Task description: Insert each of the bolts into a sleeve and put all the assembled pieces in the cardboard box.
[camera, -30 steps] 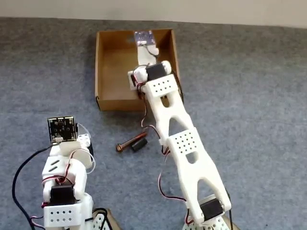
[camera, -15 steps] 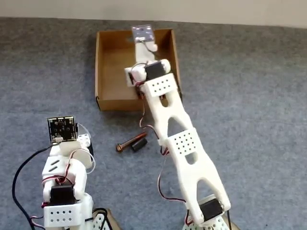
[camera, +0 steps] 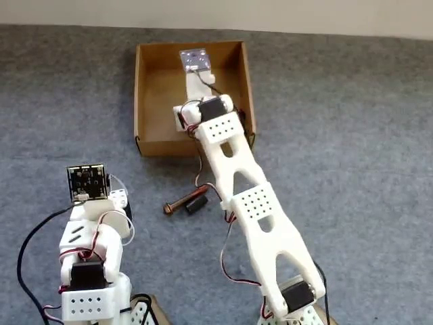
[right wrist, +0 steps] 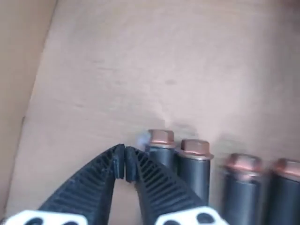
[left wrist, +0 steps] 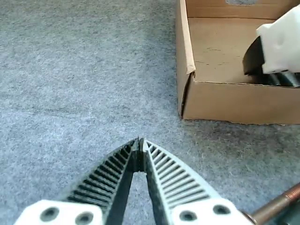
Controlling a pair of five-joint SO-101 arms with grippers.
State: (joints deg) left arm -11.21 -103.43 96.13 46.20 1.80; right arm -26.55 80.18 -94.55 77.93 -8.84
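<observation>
- Counter [camera: 352,135]: grey felt-like top, carries all items.
- R arm [camera: 254,203]: stretched from near edge out over the cardboard box [camera: 138,95].
- Cardboard box: open top, far side of counter. Holds 4 assembled pieces [right wrist: 194,168] in a row, side by side; copper bolt heads, dark sleeves. Judged done: 4 pcs.
- L arm [camera: 88,264]: folded up at near-left corner, well apart from box.
- R gripper [right wrist: 124,157]: inside box, low over its floor, fingers together w/ nothing between; tip just beside end pc of the row.
- L gripper [left wrist: 139,146]: fingers together, empty, above bare counter, aimed toward box.
- Bolt [camera: 177,203]: lying on counter btwn the arms, near box front wall, outside it.
- Sleeve [camera: 197,204]: touching bolt; poss. already on the shank, can't tell.
- Outstanding, est.: this 5th pc. Seat bolt in sleeve if not yet in, then move to box.
</observation>
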